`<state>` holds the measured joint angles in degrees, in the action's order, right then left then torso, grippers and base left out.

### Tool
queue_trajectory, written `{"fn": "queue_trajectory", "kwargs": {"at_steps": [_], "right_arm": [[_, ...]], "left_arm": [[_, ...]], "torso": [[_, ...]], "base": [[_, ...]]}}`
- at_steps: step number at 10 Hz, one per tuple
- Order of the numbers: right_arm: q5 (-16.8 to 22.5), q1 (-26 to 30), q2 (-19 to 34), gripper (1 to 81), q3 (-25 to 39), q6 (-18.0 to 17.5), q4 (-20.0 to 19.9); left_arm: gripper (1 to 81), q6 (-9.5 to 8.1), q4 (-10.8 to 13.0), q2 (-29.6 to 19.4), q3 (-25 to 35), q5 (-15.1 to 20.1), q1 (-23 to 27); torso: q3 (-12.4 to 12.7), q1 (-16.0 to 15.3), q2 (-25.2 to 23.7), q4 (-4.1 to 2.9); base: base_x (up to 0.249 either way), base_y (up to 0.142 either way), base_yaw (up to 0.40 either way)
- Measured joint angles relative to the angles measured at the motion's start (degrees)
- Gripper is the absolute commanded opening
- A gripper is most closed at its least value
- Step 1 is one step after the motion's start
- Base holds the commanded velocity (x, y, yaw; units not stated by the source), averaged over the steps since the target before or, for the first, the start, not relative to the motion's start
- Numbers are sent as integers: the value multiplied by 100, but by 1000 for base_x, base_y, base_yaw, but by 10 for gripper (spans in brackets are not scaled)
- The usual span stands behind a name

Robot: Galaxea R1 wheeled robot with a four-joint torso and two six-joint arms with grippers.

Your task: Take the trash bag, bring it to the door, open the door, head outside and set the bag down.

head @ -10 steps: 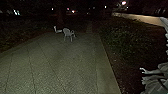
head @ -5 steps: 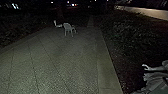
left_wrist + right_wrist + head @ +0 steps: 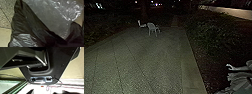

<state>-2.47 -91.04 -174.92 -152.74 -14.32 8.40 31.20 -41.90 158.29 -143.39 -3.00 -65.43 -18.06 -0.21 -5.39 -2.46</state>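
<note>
Trash bag [image 3: 20, 26]: black thin plastic, wrinkled, glossy where light hits, edges sloping into a rough V. Clear plastic film [image 3: 48, 16] shows in the V, crinkled, bright glints along the creases. Ground: speckled paving [image 3: 142, 58] with thin dark joints, smoother pale strip [image 3: 191, 77] alongside. White chair [image 3: 151, 27] on legs, near the far end of the paving; leafy shrubs [image 3: 209, 32] beyond the strip.

Bag is right up close at my left pincer's wrist camera. Can't tell if my left pincer is open, closed or gripping it; contact unclear too. Same for my right pincer, state can't be told.

Bag runs out of frame, so no read on its base or whether it touches ground. Pale folded shape [image 3: 241, 80] at the head view's lower right is cut off, can't identify. Background very dark.
</note>
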Motion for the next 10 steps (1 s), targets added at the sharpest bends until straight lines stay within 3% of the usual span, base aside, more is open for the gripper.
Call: {"fn": "queue_trajectory", "kwargs": {"at_steps": [4,5,9,10], "right_arm": [[6,9,-5,811,0,7,0],[5,9,-5,811,0,5,0],[5,9,-11,811,-2,2,-16],[5,9,-11,811,-2,2,-17]], "left_arm": [[10,0,-597,-571,-5,542,719],[10,0,-678,-708,-22,718,855],[10,0,-746,-813,-101,886,1008],[811,2,-744,-813,-96,908,1003]], "torso": [[-2,-4,2,0],[-2,-4,2,0],[-5,-6,2,0],[-5,-6,2,0]], "base": [[0,0,0],[0,0,0],[0,0,0],[0,0,0]]}}
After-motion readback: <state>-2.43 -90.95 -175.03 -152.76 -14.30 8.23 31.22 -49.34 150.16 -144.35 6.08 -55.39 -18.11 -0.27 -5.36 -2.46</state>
